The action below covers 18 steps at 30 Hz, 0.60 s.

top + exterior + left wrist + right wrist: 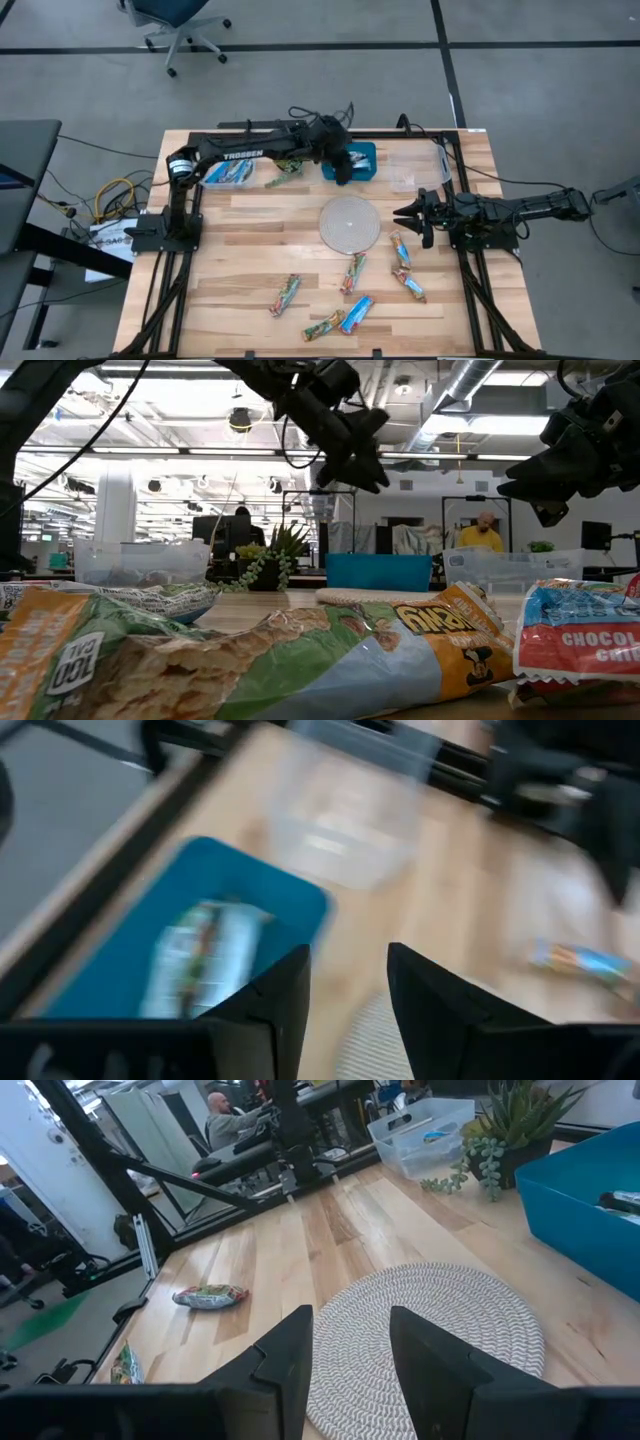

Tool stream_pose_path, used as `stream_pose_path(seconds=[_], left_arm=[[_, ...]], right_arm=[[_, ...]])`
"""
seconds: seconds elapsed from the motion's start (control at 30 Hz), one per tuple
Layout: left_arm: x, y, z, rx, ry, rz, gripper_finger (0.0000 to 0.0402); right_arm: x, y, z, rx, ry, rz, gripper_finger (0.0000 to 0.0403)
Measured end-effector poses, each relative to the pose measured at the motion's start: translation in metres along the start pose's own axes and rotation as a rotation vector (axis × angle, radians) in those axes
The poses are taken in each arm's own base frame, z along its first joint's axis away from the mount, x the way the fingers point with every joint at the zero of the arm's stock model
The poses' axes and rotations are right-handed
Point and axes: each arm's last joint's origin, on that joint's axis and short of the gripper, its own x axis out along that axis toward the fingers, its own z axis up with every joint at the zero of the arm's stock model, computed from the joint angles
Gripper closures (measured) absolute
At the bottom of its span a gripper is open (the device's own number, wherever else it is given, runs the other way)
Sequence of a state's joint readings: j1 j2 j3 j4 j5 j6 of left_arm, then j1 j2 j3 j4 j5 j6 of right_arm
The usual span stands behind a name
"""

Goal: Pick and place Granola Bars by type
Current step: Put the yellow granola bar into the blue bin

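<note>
Pale blond wooden table (250, 250) with plank stripes, bright teal bin (365, 160), clear bins (228, 175), off-white spiral-woven mat (349, 223), green leafy plant (287, 172), black arms, shiny blue, green-silver and orange-red bars (357, 313).

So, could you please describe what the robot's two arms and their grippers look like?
Both are dark, nearly black jointed arms. The left arm carries white TROSSEN lettering on its long link, a whitish ring at one joint, and black cables looping near its wrist. Each ends in two dark, wedge-shaped flat fingers, seen on the left gripper and the right gripper.
</note>
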<state>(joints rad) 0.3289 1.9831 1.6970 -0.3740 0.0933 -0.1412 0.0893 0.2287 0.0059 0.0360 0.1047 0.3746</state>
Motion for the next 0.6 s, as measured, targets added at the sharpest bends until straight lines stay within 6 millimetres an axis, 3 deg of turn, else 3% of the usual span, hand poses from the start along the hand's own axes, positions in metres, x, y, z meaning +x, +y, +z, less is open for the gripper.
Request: stream_pose_path(seconds=[0.33, 0.6], left_arm=[[0.0, -0.086, -0.026, 0.074, 0.142, -0.241, 0.0274], [-0.009, -0.136, -0.055, 0.133, 0.299, -0.295, 0.0274]], right_arm=[[0.0, 0.0, 0.0, 0.0, 0.0, 0.0, 0.0275], [0.0, 0.0, 0.0, 0.0, 0.0, 0.0, 0.0275]])
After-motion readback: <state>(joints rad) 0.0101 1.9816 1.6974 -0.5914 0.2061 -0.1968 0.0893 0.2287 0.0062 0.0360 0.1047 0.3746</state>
